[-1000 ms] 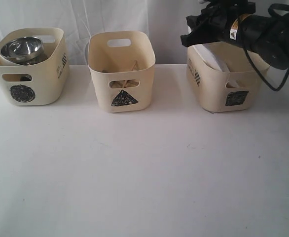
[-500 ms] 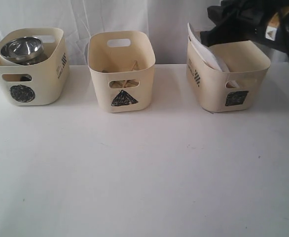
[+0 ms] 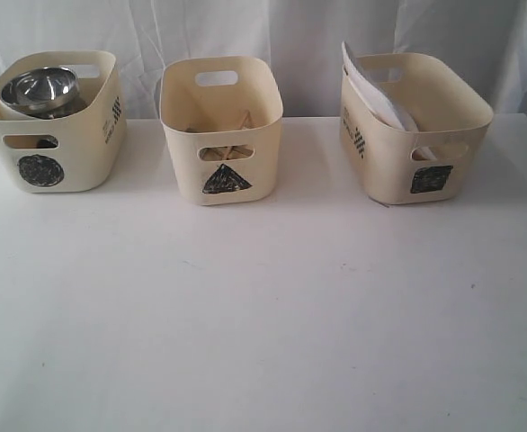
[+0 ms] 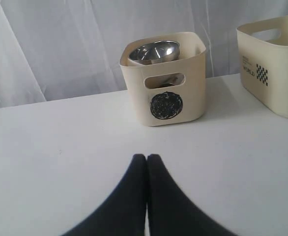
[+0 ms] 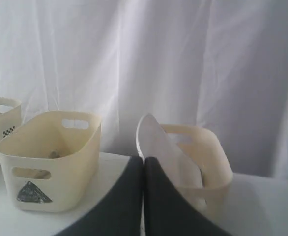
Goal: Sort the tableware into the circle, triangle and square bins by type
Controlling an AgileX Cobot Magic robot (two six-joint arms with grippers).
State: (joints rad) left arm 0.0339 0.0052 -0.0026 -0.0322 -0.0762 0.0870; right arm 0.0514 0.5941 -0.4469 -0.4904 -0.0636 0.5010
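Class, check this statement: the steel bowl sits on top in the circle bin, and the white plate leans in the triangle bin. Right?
No. The exterior view shows the white plate leaning in the square bin; the steel bowl is in the circle bin as stated.

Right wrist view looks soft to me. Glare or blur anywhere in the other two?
Right wrist view: soft all over, fingers blurred, bright curtain nearly swallows the white plate. Left wrist view: sharper, glints on the steel bowl. Exterior view: even light, soft shadow beside the triangle bin.
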